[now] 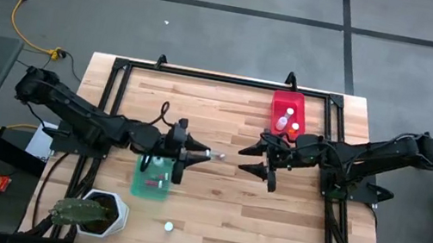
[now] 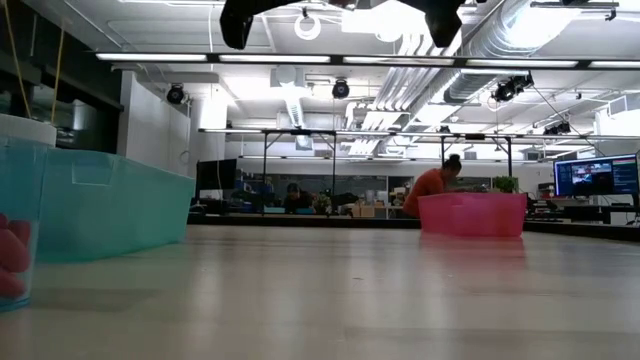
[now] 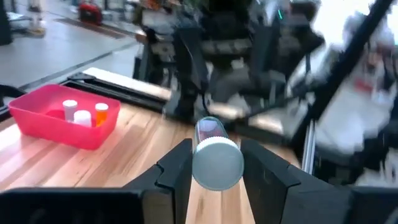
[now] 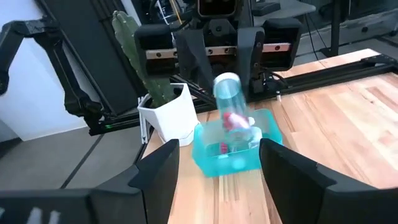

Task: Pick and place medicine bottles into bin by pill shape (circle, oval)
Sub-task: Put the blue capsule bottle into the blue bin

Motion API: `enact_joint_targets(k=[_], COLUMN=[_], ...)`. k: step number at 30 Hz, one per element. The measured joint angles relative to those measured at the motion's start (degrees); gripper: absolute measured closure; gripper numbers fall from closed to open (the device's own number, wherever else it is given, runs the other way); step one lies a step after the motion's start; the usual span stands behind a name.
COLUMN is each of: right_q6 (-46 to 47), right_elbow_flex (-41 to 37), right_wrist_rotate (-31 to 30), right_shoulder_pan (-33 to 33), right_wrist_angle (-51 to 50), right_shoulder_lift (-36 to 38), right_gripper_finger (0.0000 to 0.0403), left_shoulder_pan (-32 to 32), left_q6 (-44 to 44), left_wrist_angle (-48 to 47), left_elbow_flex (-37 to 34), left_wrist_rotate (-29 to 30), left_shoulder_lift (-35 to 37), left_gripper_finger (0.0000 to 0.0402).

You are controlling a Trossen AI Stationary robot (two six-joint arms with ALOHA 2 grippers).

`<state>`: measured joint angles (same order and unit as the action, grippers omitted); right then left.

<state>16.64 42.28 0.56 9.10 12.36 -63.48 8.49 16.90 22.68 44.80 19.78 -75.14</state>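
My left gripper (image 1: 197, 152) hangs over the table's middle, just above and right of the teal bin (image 1: 153, 178). It is shut on a small translucent medicine bottle (image 1: 212, 153) with a white cap. The bottle also shows in the left wrist view (image 3: 214, 155) and the right wrist view (image 4: 229, 96). My right gripper (image 1: 245, 160) faces it from the right, open and empty, its fingers wide apart in the right wrist view (image 4: 217, 180). The red bin (image 1: 287, 115) at the far right holds three bottles. One loose bottle (image 1: 168, 226) stands near the front edge. My left gripper pinches the bottle's cap end (image 3: 217, 167) between its two fingers. The fingers lie level and along the bottle, coming from the table's left. The bottle's body (image 3: 209, 129) sticks out past the fingertips toward the right gripper, lifted clear of the table.
A white hexagonal pot (image 1: 102, 212) with a cactus stands at the front left, beside the teal bin. A black frame (image 1: 206, 76) runs around the table's edges. In the low view the loose bottle (image 2: 15, 210) stands close at the left, and a person (image 2: 432, 185) is in the room behind.
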Motion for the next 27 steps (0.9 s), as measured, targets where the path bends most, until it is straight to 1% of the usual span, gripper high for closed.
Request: enact_joint_targets(k=[1,3,7,9,11,13,16,19,23,27], right_q6=[-0.22,-0.20,-0.20,-0.20,-0.22,-0.20,-0.22,-0.22,-0.21,-0.20], right_elbow_flex=[0.00,0.00,0.00,0.00,0.00,0.00,0.00,0.00,0.00,0.00], right_wrist_rotate=[-0.04,-0.49,-1.22,-1.67,-1.95,-1.97,-1.97,-1.92,-1.96,-1.95], right_shoulder_pan=[0.00,0.00,0.00,0.00,0.00,0.00,-0.07,-0.37,-1.11,-1.75], right_wrist_angle=[-0.01,-0.02,-0.17,-0.27,-0.55,-0.56,-0.78,-1.14,-1.56,-1.79], right_shoulder_lift=[0.00,0.01,-0.01,0.00,0.01,0.01,0.01,-0.01,0.01,0.01], right_gripper_finger=[0.0187,0.0187,0.0187,0.0187,0.0187,0.0187,0.0187,0.0187,0.0187,0.0187], left_shoulder_pan=[-0.11,-0.55,-1.30,-1.35,-1.18,-0.54,1.25,4.35,8.26,10.78], left_q6=[-1.74,-3.52,-3.64,-3.57,-1.27,1.96,5.14,6.88,6.98,7.07], left_wrist_angle=[-2.33,-10.49,-34.80,-46.74,-55.70,-63.35,-72.00,-77.11,-78.37,-78.65], left_elbow_flex=[0.19,2.22,8.43,10.92,12.77,13.09,13.04,13.03,13.01,13.00], left_wrist_rotate=[-1.03,-1.92,-1.98,-3.39,-5.72,-8.45,-11.57,-12.95,-13.46,-13.89], left_shoulder_lift=[0.87,3.50,9.56,11.36,12.50,13.06,11.99,9.52,5.79,1.16], left_gripper_finger=[0.0292,0.0292,0.0292,0.0292,0.0292,0.0292,0.0292,0.0292,0.0292,0.0292])
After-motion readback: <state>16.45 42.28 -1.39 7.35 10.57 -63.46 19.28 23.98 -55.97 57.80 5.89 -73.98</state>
